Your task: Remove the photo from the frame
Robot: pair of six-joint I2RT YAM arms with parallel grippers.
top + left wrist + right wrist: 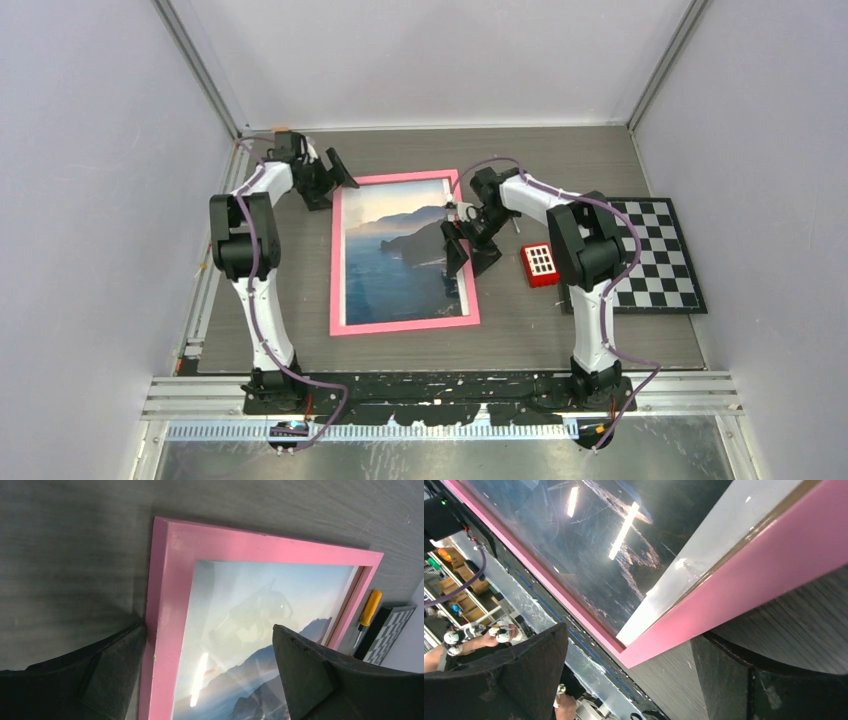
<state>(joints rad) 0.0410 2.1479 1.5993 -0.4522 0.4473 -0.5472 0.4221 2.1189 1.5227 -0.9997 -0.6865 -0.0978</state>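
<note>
Empty and wide open, left gripper (207, 650) and right gripper (629, 650) straddle stiff rails of the frame (170, 580), likely safer to pinch than its slippery, fragile front

1. A black-and-white checkerboard (660, 255) lies flat on my right side of the table, close to the right wall.
2. A small red box (540, 264) with a grid of dark squares on its white top sits just left of the checkerboard, not touching it.
3. A screwdriver (369, 611) with a yellow-orange handle lies beside a corner of the checkerboard.
4. The table (560, 155) is grey wood-grain board, and pale walls (90, 200) close it in on three sides.
5. A ribbed metal rail (700, 395) runs along the near edge.
6. Past that edge my right wrist view catches blurred shelves with boxes (454, 587) and a person's arm (474, 642).
</note>
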